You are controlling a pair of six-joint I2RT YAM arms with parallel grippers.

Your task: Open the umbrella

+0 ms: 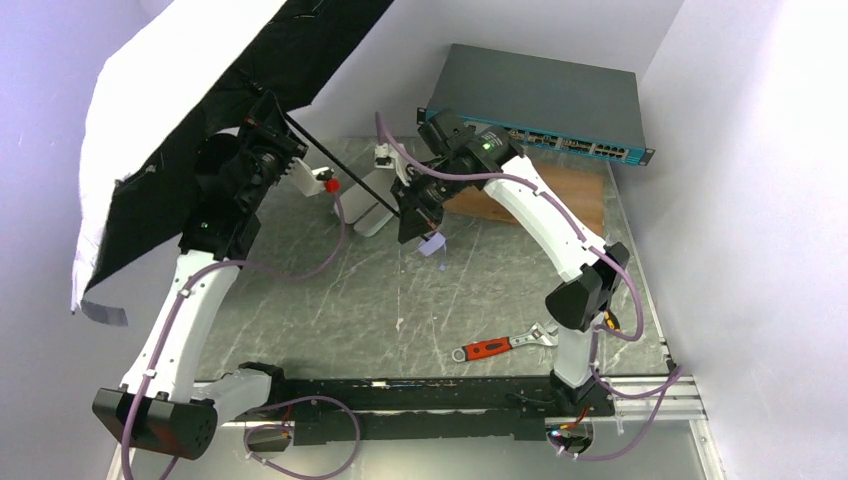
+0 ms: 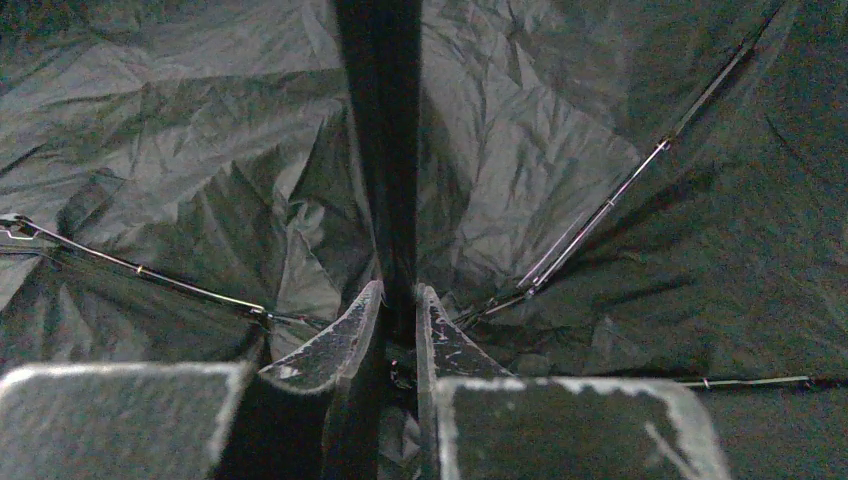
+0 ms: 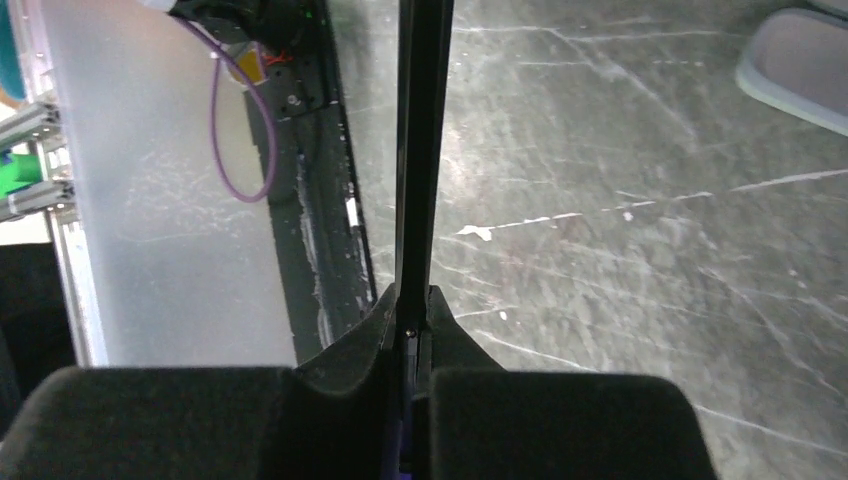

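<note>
The umbrella (image 1: 150,130) is seen spread open at the far left, raised above the worktop (image 1: 400,300) and tilted. Its crinkled black underside is turned rightward, its pale lavender-white side leftward. The thin black shaft (image 1: 345,165) is slanted down-right toward the lavender handle (image 1: 432,246).

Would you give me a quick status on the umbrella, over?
Left gripper and right gripper shut on umbrella shaft. Canopy spread wide. Nothing in the way.

Umbrella (image 1: 160,130) spreads above the table (image 1: 380,300) at its far-left corner, its shaft (image 1: 340,165) slanting right toward centre; a case (image 1: 372,215) lies beside the shaft, a wrench (image 1: 505,343) front-right, a box (image 1: 540,95) at the back.
</note>
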